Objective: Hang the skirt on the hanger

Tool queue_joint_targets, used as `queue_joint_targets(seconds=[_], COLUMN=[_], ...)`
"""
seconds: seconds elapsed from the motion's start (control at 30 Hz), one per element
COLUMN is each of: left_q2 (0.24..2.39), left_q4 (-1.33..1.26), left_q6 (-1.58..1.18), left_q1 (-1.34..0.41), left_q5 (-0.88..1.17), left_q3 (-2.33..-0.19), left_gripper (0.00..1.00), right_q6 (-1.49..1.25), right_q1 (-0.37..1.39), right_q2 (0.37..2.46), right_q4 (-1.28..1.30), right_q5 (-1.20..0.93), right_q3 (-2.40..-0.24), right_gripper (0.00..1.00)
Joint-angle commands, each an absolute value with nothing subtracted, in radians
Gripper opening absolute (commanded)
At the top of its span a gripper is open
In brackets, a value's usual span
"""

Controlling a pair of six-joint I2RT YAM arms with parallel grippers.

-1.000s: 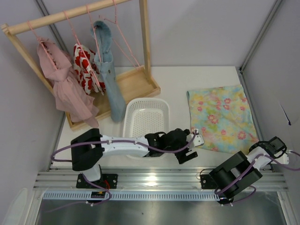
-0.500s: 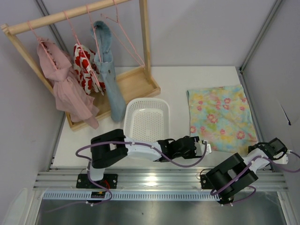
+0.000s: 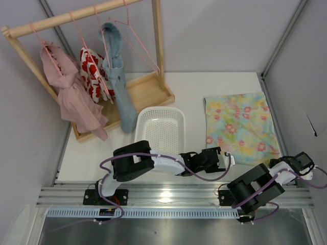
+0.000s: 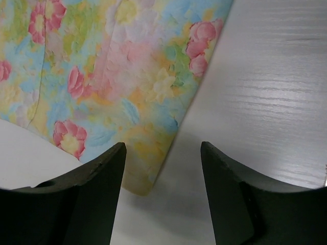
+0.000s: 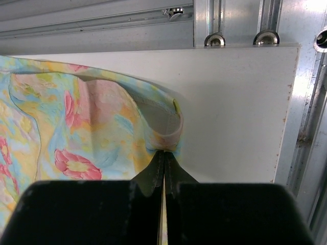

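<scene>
The skirt [image 3: 237, 127], pale yellow and turquoise with pink flowers, lies flat on the table at the right. My left gripper [image 3: 227, 159] is open at its near left corner. In the left wrist view the skirt [image 4: 112, 76] fills the upper left, and its corner lies low between my spread left gripper [image 4: 163, 168] fingers. My right gripper [image 3: 282, 162] is at the near right corner. In the right wrist view this gripper [image 5: 164, 153] is shut on a bunched fold of the skirt [image 5: 76, 127]. The empty pink wire hanger [image 3: 139, 47] hangs on the rack, far left of both grippers.
A white basket [image 3: 159, 127] stands left of the skirt. The wooden rack [image 3: 76, 15] at the back left holds a pink garment [image 3: 71, 97], a red-and-white one [image 3: 92, 71] and a denim one [image 3: 120, 87]. The table's edge and metal rail [image 5: 286, 102] lie close beside the right gripper.
My left arm has reached further right, bringing its open gripper from beside the basket to the skirt's near left corner. The right arm has barely shifted.
</scene>
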State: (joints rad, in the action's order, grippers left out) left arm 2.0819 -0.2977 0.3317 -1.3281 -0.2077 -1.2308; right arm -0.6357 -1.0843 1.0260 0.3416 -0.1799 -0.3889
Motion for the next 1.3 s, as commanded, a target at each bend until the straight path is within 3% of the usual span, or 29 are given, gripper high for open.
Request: queue_joint_targets(seconds=[0.0, 0.23, 0.3, 0.5, 0.6, 0.63, 1.27], left_q2=[2.094, 2.114, 2.121, 2.126, 2.117, 2.111, 1.74], left_q4=[-0.354, -0.347, -0.347, -0.348, -0.345, -0.339, -0.238], left_q6=[0.279, 0.244, 0.235, 0.238, 0.235, 0.232, 0.086], left_q1=[-1.302, -1.278, -1.276, -1.275, -1.275, -1.273, -1.282], left_q5=[-0.221, -0.183, -0.172, -0.123, -0.103, -0.098, 0.143], left_q3=[-1.27, -1.279, -1.278, -1.266, -1.264, -1.262, -1.055], left_gripper=[0.66, 0.63, 0.52, 0.36, 0.16, 0.0, 0.0], right_q6=[-0.637, -0.646, -0.647, -0.647, -0.647, -0.646, -0.758], right_q1=[-1.098, -1.098, -1.098, -1.098, -1.098, -1.098, -1.036], right_q2=[1.029, 1.019, 1.019, 1.008, 1.002, 1.0, 0.861], right_q4=[0.327, 0.316, 0.314, 0.313, 0.314, 0.316, 0.382], right_q5=[-0.219, -0.235, -0.236, -0.235, -0.235, -0.235, -0.377], right_q3=[-0.402, -0.397, -0.397, -0.396, -0.394, -0.396, -0.488], right_gripper=[0.0, 0.0, 0.0, 0.0, 0.0, 0.0, 0.0])
